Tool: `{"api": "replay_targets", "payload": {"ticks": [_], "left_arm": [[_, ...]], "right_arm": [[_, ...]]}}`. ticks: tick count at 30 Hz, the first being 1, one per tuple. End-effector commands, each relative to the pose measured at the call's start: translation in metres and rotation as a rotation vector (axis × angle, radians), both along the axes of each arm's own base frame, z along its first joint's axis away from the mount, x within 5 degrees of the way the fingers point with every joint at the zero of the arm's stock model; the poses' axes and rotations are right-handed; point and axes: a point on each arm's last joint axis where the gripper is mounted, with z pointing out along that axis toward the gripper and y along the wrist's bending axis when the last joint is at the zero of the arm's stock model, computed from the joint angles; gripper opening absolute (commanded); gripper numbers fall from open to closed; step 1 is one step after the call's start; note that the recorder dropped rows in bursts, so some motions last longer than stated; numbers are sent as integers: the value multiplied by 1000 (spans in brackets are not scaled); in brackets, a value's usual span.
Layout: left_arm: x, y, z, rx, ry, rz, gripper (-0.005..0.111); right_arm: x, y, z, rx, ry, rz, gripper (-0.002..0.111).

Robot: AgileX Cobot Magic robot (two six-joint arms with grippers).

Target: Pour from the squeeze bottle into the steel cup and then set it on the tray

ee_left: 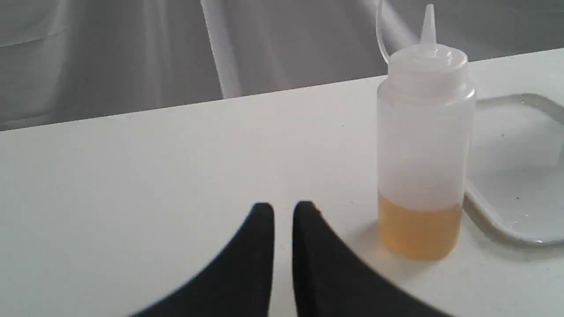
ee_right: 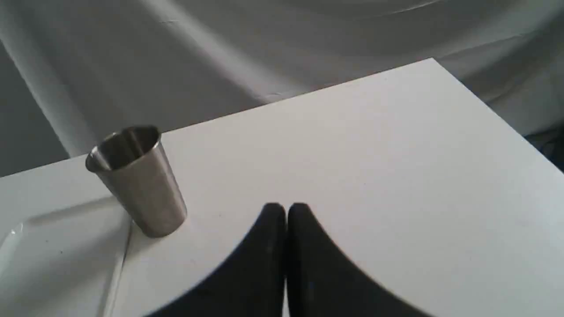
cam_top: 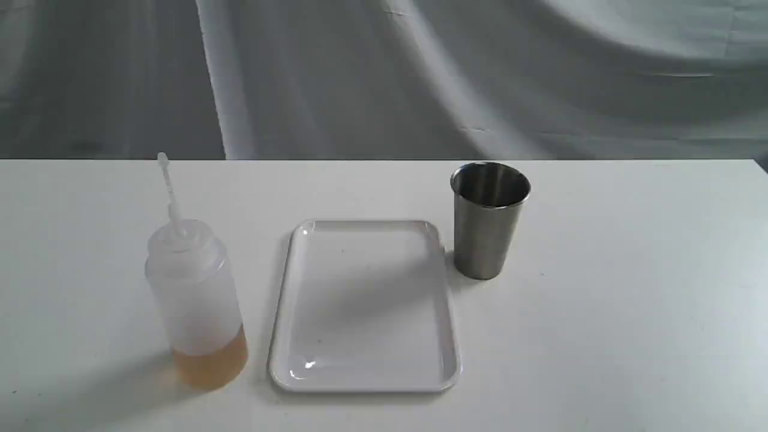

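Note:
The squeeze bottle [cam_top: 195, 300] stands upright on the table's left side, amber liquid filling its bottom quarter; the left wrist view shows the bottle [ee_left: 424, 145] too. The white tray [cam_top: 366, 306] lies empty in the middle. The steel cup [cam_top: 489, 219] stands upright just past the tray's far right corner, also seen as a cup [ee_right: 139, 180] in the right wrist view. My left gripper [ee_left: 283, 210] hovers over bare table short of the bottle, fingers nearly together, holding nothing. My right gripper [ee_right: 286, 209] is shut, empty, apart from the cup. Neither gripper appears in the exterior view.
The white table [cam_top: 630, 300] ends at a far edge in front of a grey draped cloth [cam_top: 384, 72]. Its right corner edge [ee_right: 484, 101] shows in the right wrist view. The tray's rim [ee_left: 511, 233] lies close beside the bottle.

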Motion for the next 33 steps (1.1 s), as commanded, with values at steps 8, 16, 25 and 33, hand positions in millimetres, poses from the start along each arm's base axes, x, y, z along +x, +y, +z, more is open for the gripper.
{"api": "replay_targets", "payload": {"ticks": [8,16,25,33], "left_arm": [[0,0,-1,-2,-7,-3,8],[0,0,-1,-2,-7,-3,8],[0,0,-1,-2,-7,-3,8],[0,0,-1,-2,-7,-3,8]], "right_arm": [[20,-6,74,-56,-58,-18,0],[47,-12,98,-54,-43,-16,0],[84,5,96,-114,-2,173,0],[121,40,91,-185,23,391,0]]}}
